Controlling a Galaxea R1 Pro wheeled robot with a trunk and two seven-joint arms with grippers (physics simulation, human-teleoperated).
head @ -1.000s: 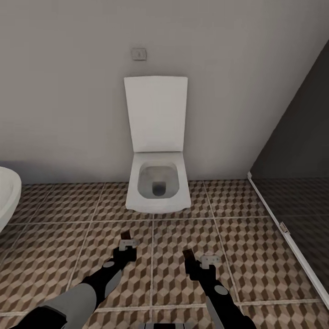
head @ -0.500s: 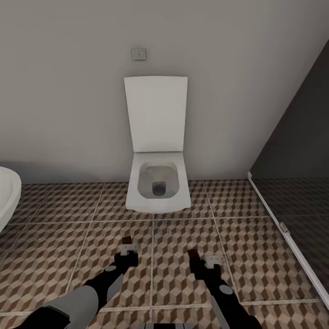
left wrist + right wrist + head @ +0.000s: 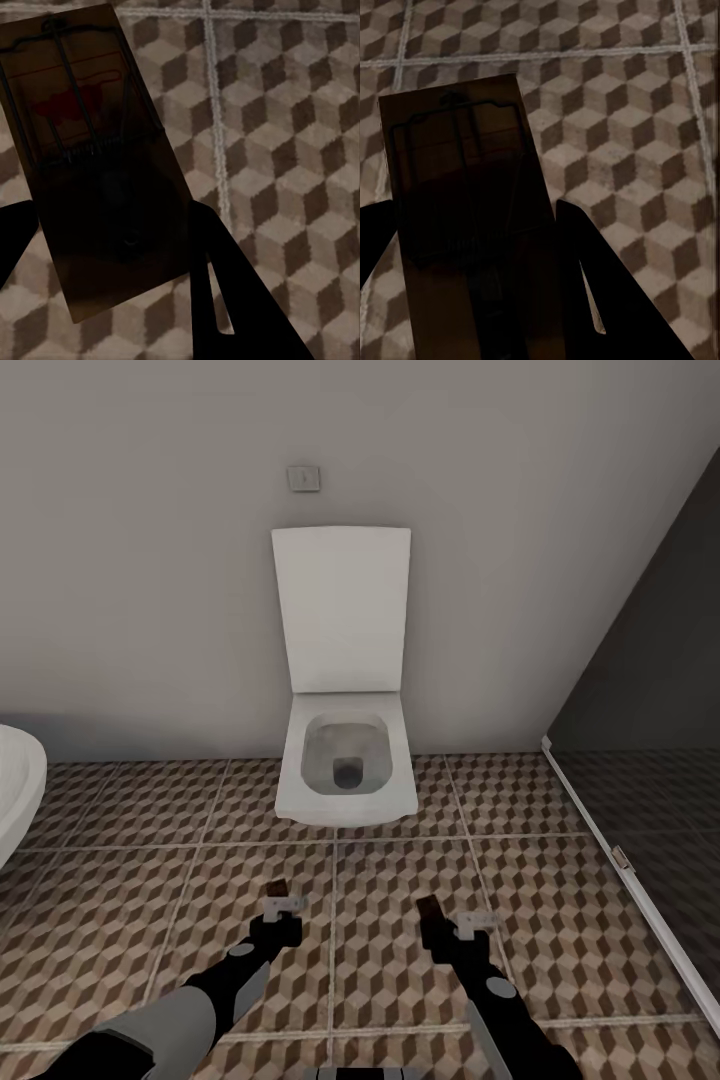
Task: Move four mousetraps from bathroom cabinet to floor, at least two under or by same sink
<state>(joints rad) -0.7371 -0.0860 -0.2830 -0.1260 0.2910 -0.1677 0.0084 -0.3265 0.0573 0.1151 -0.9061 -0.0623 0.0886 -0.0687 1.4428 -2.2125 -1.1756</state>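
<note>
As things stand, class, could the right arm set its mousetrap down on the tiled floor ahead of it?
Probably yes. The right gripper, shut on its mousetrap, hangs over bare bathroom floor, short of the toilet, and nothing lies beneath it.

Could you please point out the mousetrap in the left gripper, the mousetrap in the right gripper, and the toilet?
left mousetrap (image 3: 94, 161): left wrist view, middle of its wooden plate.
right mousetrap (image 3: 469, 217): right wrist view, middle of its plate.
toilet (image 3: 345, 800): head view, front rim of the bowl.

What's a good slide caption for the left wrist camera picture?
Left gripper holding a dark-brown mousetrap above the cube-patterned bathroom floor.
</note>
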